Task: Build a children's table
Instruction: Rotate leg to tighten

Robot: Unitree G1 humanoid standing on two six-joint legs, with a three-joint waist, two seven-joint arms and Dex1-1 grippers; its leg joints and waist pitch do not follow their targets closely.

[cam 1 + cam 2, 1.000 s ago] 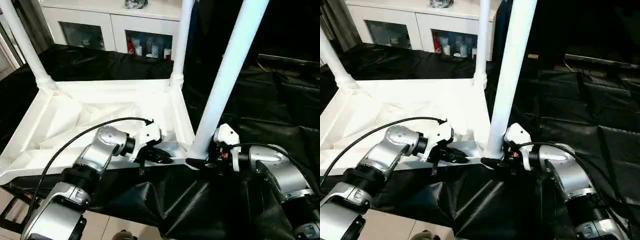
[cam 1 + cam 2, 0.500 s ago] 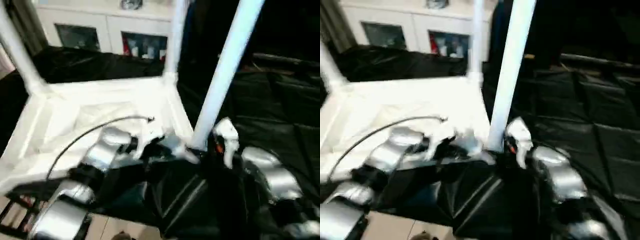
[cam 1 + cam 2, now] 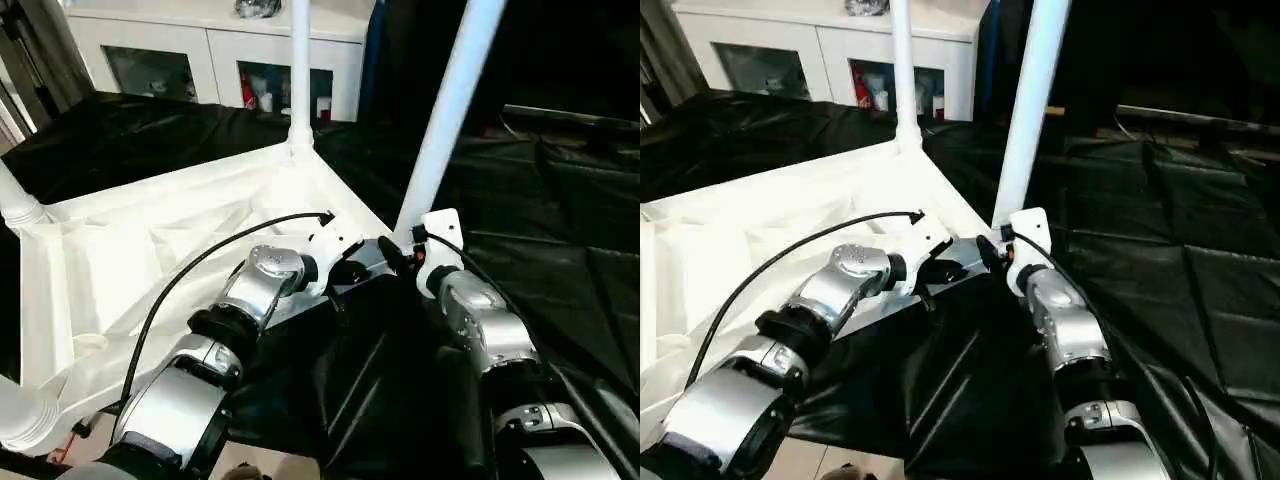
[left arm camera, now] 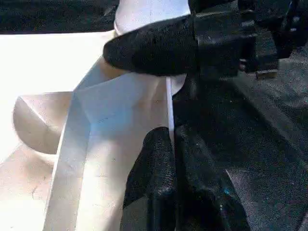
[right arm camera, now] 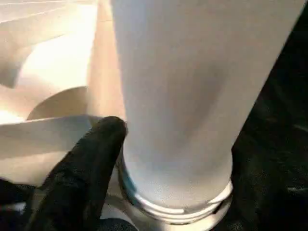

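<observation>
One upturned white tabletop [image 3: 150, 250]; four white legs [image 3: 445, 110]; two tools [image 3: 385, 255]

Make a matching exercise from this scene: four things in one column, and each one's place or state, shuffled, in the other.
Things:
1. left gripper
2. right gripper
3. tabletop
4. white cabinet

Places or states:
A. stands behind the black-draped table
B. shut on the tabletop's thin rim
C. lies with its ribbed underside up
D. at the foot of the near leg

Pairs: 1-B, 2-D, 3-C, 4-A
</observation>
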